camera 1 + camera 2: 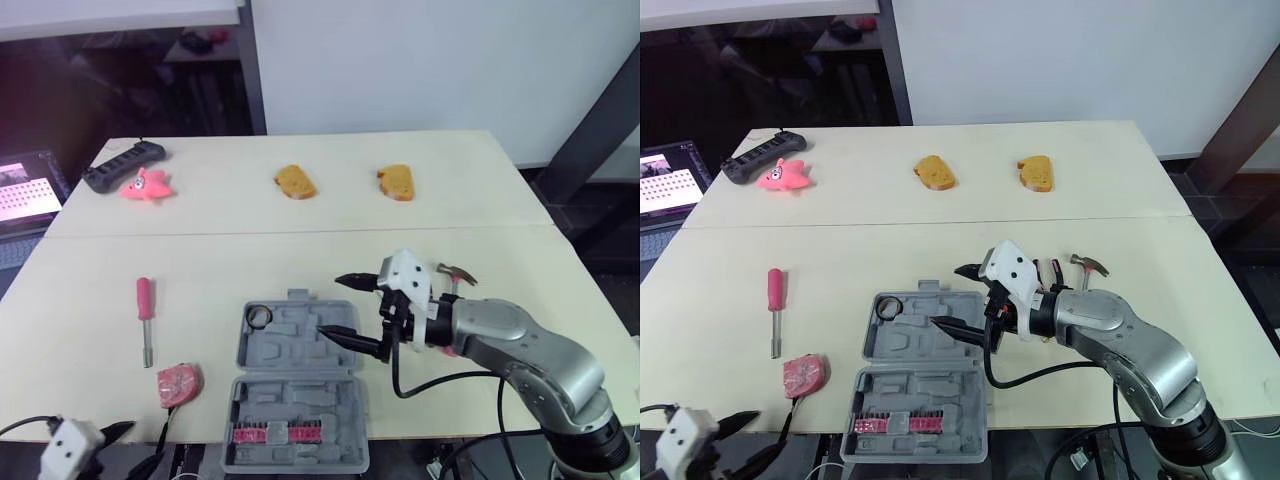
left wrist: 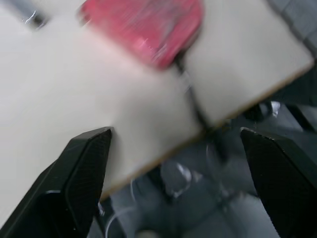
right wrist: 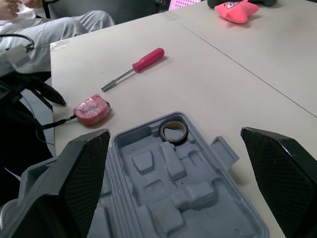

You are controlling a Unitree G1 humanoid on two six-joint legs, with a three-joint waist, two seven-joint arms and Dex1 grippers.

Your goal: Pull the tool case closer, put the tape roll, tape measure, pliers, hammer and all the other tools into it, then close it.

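Observation:
The grey tool case (image 1: 300, 385) lies open at the table's front edge, with the tape roll (image 1: 260, 316) in its far left corner. My right gripper (image 1: 332, 305) hovers open over the case's right side, holding nothing. Behind it on the table lie the hammer (image 1: 455, 275) and the red-handled pliers (image 1: 1048, 270), partly hidden by the arm. The red tape measure (image 1: 178, 382) and a red-handled screwdriver (image 1: 146, 318) lie left of the case. My left gripper (image 1: 748, 440) is open, below the front edge near the tape measure (image 2: 148, 25).
Two orange bread-like pieces (image 1: 295, 181) (image 1: 396, 182), a pink star toy (image 1: 146, 186) and a black power strip (image 1: 123, 165) lie on the far half of the table. A laptop (image 1: 25, 190) stands off to the left. A seated person (image 3: 59, 25) is by the table.

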